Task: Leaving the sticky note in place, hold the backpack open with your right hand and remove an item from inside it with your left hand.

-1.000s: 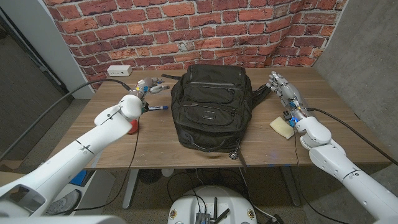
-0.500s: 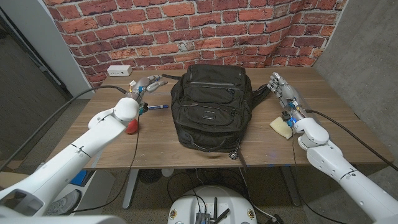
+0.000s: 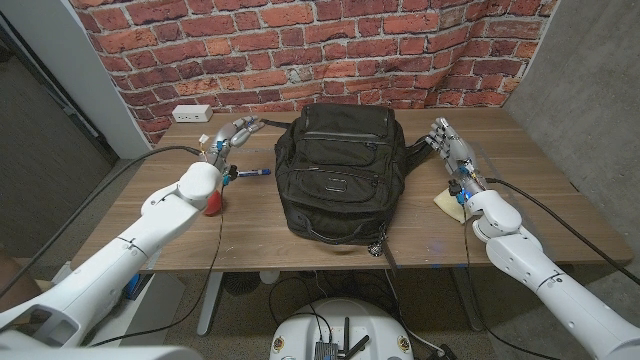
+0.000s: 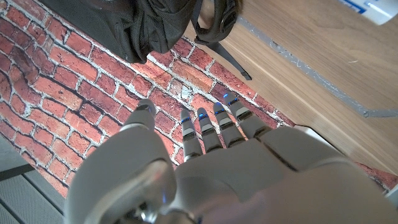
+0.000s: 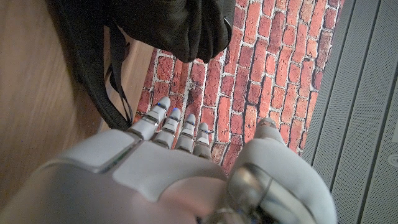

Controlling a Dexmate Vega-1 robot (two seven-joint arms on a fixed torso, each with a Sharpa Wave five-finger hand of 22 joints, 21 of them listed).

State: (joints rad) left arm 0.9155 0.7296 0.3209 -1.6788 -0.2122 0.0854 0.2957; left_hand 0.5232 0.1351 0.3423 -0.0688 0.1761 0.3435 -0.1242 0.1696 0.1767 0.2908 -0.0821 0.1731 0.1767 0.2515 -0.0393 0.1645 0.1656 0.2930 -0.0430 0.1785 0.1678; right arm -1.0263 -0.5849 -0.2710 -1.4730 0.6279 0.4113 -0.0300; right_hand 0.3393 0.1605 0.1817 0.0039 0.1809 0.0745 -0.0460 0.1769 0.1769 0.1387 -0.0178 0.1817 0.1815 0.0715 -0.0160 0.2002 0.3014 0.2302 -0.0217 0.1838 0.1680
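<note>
- Black backpack (image 3: 340,170) lies in the middle of the wooden table (image 3: 300,245), its top toward the far brick wall (image 3: 300,50), zippers closed as far as the head view shows. A strap trails off its near right corner.
- Left hand (image 3: 232,136) is raised over the far left part of the table, just left of the backpack's far corner, apart from it. Fingers extended and spread; it holds nothing. In the left wrist view the fingers (image 4: 211,124) point at the wall, with the backpack (image 4: 149,25) beyond them.
- Right hand (image 3: 451,148) is just right of the backpack's far right side, near the shoulder strap there. Fingers straight and apart, empty; contact with the bag cannot be told. The right wrist view shows its fingers (image 5: 168,127) close to the strap (image 5: 109,74).
- Yellow sticky note (image 3: 452,204) lies on the table right of the backpack, near the right wrist.
- Blue pen (image 3: 252,172) and a red object (image 3: 213,205) lie on the left, partly behind the left arm.
- White power strip (image 3: 191,114) sits at the far left edge.
</note>
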